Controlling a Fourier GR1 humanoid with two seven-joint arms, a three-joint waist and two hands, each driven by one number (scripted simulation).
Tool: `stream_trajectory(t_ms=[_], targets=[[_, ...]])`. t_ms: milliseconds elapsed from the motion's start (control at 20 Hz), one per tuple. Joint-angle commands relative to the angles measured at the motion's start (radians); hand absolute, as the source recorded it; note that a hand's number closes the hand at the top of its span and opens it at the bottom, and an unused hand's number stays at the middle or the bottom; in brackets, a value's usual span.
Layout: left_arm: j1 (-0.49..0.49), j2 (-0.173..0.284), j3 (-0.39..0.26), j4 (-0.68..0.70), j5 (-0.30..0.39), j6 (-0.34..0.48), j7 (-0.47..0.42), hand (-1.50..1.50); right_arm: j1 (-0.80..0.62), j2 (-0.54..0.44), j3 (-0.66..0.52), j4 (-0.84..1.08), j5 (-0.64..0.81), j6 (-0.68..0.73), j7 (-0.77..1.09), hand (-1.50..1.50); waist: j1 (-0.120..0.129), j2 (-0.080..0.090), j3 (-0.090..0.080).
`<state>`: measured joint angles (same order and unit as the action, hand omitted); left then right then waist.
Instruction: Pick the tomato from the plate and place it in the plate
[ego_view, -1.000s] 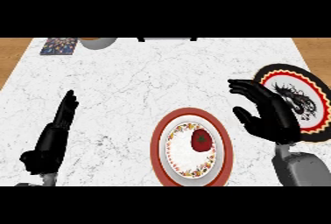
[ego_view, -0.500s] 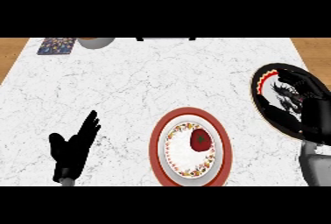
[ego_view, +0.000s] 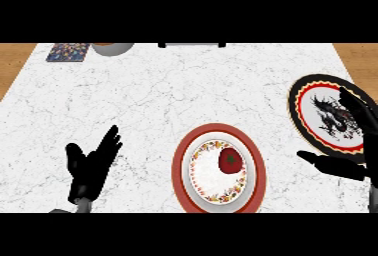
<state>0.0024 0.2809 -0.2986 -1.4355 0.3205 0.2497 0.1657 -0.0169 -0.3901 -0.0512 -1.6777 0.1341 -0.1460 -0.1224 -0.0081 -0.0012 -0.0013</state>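
The tomato (ego_view: 230, 160) is seen untouched on the red-rimmed plate (ego_view: 184, 187), near centre. The right hand (ego_view: 347, 150) is spread, grasping nothing, apparently over the black dragon plate (ego_view: 306, 100) to the right, likely staged for the reach. The left hand (ego_view: 92, 167) is rested, fingers relaxed, at near left.

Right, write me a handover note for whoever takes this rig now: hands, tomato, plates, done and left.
Left hand: open, fingers up, resting over the counter at lower left, holding nothing.
Right hand: open, empty, at the right edge, partly over the black-rimmed plate.
Tomato: on the red-rimmed plate in the lower middle, untouched by either hand.
Done: nothing yet; no grasp made.
Left: bring the right hand to the tomato, grasp, lift, carry right, set it on the black-rimmed plate.
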Motion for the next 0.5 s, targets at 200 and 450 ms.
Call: stream_trajectory(t_ms=[200, 450], targets=[[0.022, -0.003, 0.004, 0.016, -0.011, -0.020, -0.025, 0.00, 0.013, -0.156, 0.183, -0.200, 0.158, 0.199, 0.361, -1.50, 0.005, -0.003, -0.001], [0.044, 0.038, 0.051, -0.010, 0.018, -0.080, -0.023, 0.00, -0.067, -0.085, 0.310, -0.235, 0.288, 0.221, 0.595, -1.50, 0.016, -0.001, 0.000]])
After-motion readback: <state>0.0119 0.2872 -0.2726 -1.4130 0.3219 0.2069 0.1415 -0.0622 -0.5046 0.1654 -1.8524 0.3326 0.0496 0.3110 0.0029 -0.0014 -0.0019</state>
